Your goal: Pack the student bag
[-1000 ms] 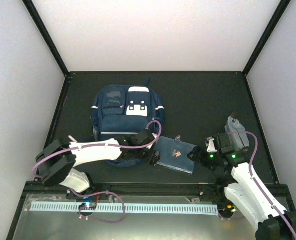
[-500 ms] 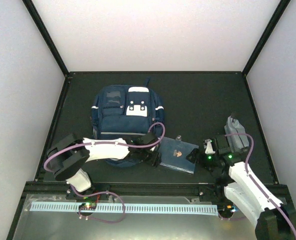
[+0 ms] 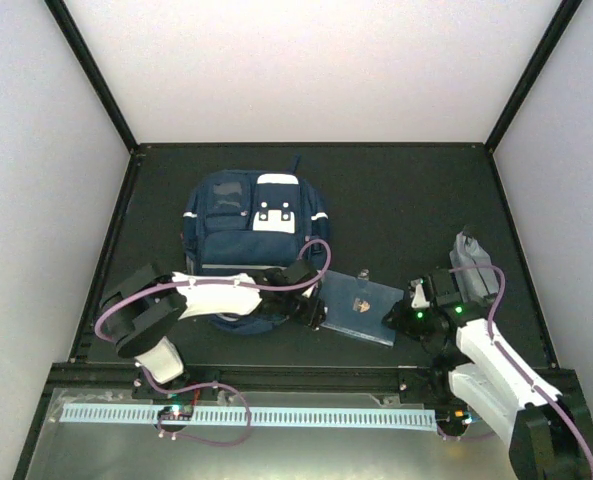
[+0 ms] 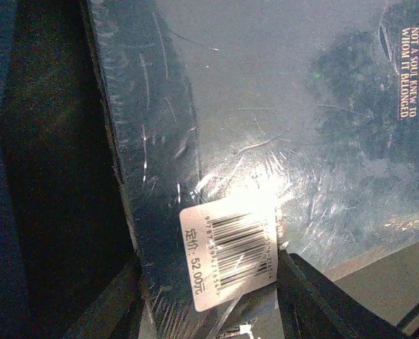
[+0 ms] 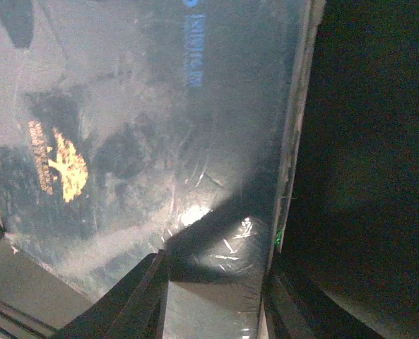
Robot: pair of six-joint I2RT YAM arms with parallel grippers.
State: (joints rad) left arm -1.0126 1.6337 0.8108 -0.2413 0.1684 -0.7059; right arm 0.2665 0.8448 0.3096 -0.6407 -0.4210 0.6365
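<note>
Left tool (image 3: 313,312) and right tool (image 3: 392,318) sat at opposite ends of one item, each with jaws straddling an edge. Whether they pinched it or only flanked it, I could not tell. On the dark surface (image 3: 406,190), the student bag (image 3: 251,225) lay flat, upper left of centre, its opening not visible. Just right of it lay the shrink-wrapped book (image 3: 356,305) between the tools. Its glossy film looked slippery, so uneven squeezing or lifting could let it twist or slide free.
</note>
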